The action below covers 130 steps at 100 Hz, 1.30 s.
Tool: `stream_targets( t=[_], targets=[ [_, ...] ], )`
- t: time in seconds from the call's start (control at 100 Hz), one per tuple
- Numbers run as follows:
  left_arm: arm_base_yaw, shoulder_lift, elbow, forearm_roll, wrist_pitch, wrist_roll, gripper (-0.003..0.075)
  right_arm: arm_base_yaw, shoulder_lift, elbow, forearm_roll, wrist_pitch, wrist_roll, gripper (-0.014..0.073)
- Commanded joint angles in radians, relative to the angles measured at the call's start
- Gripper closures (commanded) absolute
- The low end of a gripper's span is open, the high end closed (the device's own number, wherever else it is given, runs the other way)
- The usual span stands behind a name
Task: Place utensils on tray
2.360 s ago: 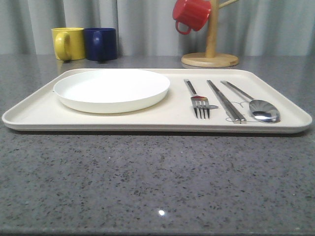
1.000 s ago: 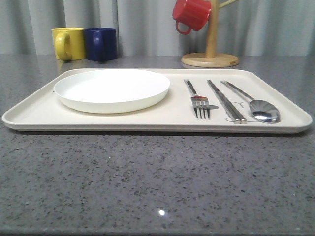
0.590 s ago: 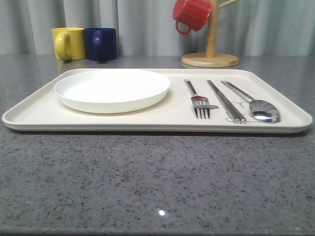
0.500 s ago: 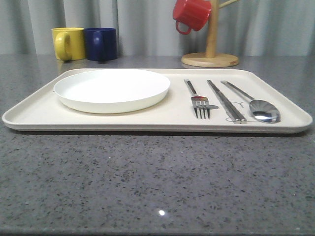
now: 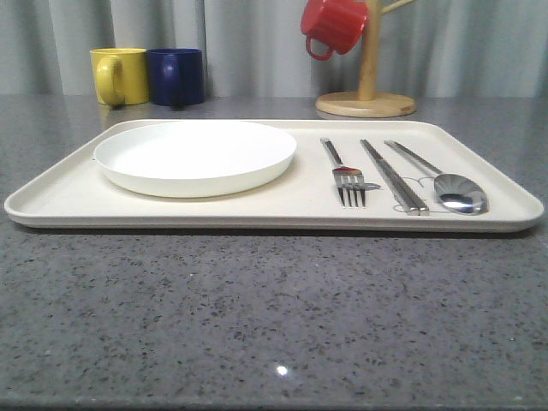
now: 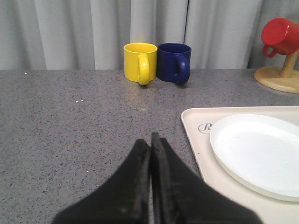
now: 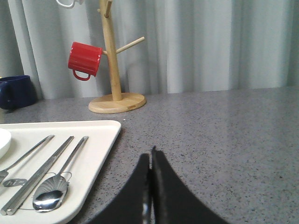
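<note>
The cream tray (image 5: 282, 210) lies across the grey table. On its right half rest three silver utensils side by side: a fork (image 5: 344, 175), a pair of chopsticks (image 5: 392, 175) and a spoon (image 5: 445, 184). In the right wrist view the chopsticks (image 7: 37, 175) and spoon (image 7: 53, 191) lie on the tray (image 7: 100, 144), and my right gripper (image 7: 150, 156) is shut and empty over bare table to the tray's right. My left gripper (image 6: 150, 140) is shut and empty over the table to the left of the tray (image 6: 196, 144).
A round white plate (image 5: 195, 156) sits on the tray's left half. A yellow mug (image 5: 120, 75) and a blue mug (image 5: 176, 75) stand at the back left. A wooden mug tree (image 5: 366, 94) holding a red mug (image 5: 332, 24) stands at the back right.
</note>
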Motion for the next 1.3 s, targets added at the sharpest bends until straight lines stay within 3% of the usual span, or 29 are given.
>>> stream_targets(
  t=[0.0, 0.12, 0.34, 0.7, 1.05, 1.29],
  targets=[
    [0.004, 0.006, -0.029, -0.008, -0.086, 0.002, 0.0738, -0.006, -0.023, -0.017, 0.000, -0.088, -0.007, 0.0662],
    [0.004, -0.006, -0.027, 0.041, -0.086, -0.014, 0.0738, -0.006, -0.023, -0.017, 0.000, -0.088, -0.007, 0.0662],
    [0.004, -0.095, 0.049, 0.283, -0.088, -0.262, 0.0738, -0.006, -0.023, -0.017, 0.000, -0.088, -0.007, 0.0662],
    [0.004, -0.298, 0.318, 0.292, -0.277, -0.264, 0.0738, -0.006, -0.023, -0.017, 0.000, -0.088, -0.007, 0.0662],
    [0.004, -0.462, 0.486, 0.347, -0.277, -0.310, 0.0738, -0.006, -0.023, -0.017, 0.000, -0.088, -0.007, 0.0662],
    [0.004, -0.462, 0.490, 0.404, -0.263, -0.358, 0.0738, -0.006, -0.023, -0.017, 0.000, -0.086, -0.007, 0.0662]
  ],
)
